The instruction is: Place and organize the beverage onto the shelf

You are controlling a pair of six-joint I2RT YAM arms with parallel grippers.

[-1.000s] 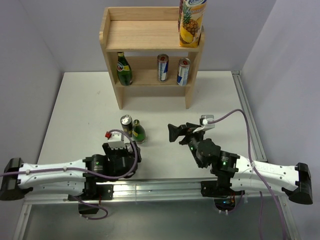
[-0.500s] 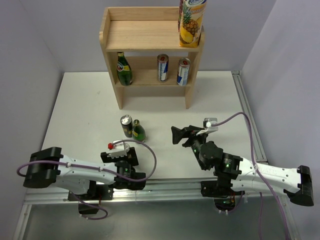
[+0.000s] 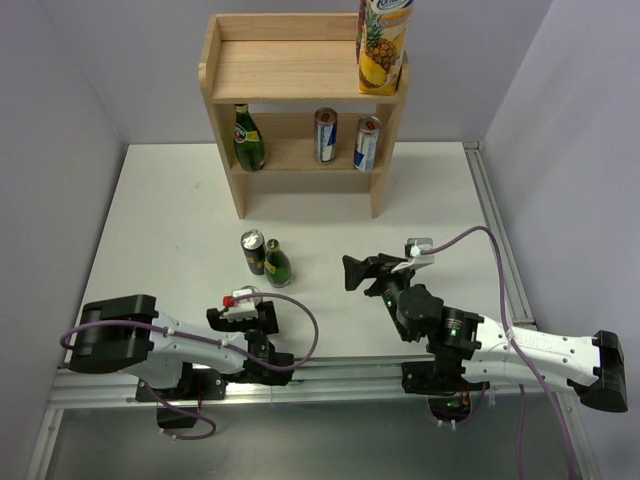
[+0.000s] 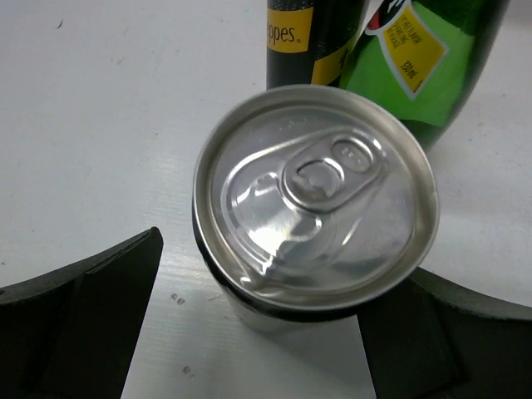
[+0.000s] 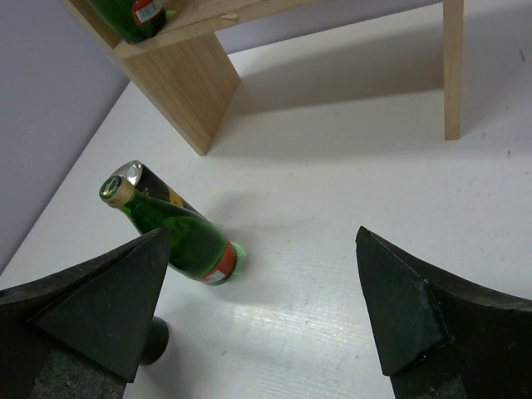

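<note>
We see a white worktop (image 3: 170,220) with the wooden shelf (image 3: 290,75) standing at its far edge. A pineapple juice carton (image 3: 383,45) stands at the right end of the shelf's top board. The lower tier holds a green bottle (image 3: 249,138), a middle can (image 3: 326,135) and a right can (image 3: 367,143). On the worktop itself, a dark can (image 3: 252,250) and a second green bottle (image 3: 276,264) stand just beside each other, and a silver-topped can (image 4: 316,199) stands near them.

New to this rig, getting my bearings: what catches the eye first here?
The tall pineapple juice carton stands out, at the right end of the top board of the wooden shelf. Next, the left wrist view is filled by a silver-topped can between the fingers of the open left gripper, with a dark can and a green bottle standing just behind it.
</note>
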